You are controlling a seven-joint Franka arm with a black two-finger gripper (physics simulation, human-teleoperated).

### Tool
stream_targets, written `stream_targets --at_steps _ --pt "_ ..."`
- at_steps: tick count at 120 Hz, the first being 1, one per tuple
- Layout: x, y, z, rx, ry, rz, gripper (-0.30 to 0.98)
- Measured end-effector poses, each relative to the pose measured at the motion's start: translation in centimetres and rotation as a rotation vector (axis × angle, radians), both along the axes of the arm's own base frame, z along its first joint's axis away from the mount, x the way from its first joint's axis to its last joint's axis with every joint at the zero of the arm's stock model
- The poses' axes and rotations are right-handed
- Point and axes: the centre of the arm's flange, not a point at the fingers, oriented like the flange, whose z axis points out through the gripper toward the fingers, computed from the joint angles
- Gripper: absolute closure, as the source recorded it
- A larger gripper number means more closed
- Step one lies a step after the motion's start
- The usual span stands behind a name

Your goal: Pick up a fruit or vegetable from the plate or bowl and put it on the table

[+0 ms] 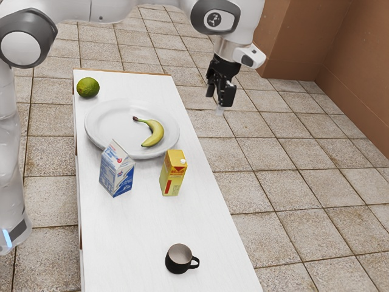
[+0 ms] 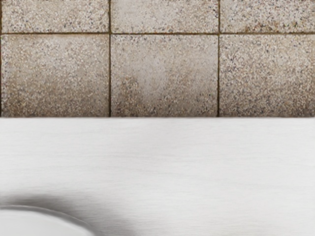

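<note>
Bright light, soft shadows

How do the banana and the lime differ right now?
The banana is long and curved, while the lime is round. The banana is mostly yellow; the lime is green. The banana lies on the white plate, whereas the lime sits directly on the table, beyond the plate's rim. Both are single, whole fruits.

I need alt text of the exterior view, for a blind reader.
A banana lies on a white plate on a table, with a robot's gripper raised in the air. A lime, two cartons and a dark mug are also on the table.
</note>
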Motion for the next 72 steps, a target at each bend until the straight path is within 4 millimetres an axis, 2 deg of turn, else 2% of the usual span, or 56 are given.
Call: stream_targets --at_steps 5,12,39,49,72 --pt "2.6 -0.1 3.0 -0.004 -0.075 0.017 0.0" --pt "3.9 -0.4 4.5 -0.007 -0.114 0.034 0.0" --pt "4.5 -1.3 5.0 -0.016 -0.12 0.087 0.0" --pt "4.5 -1.3 5.5 -0.033 -0.127 0.166 0.0" --pt "4.6 4.9 4.2 -0.063 -0.074 0.575 0.0"
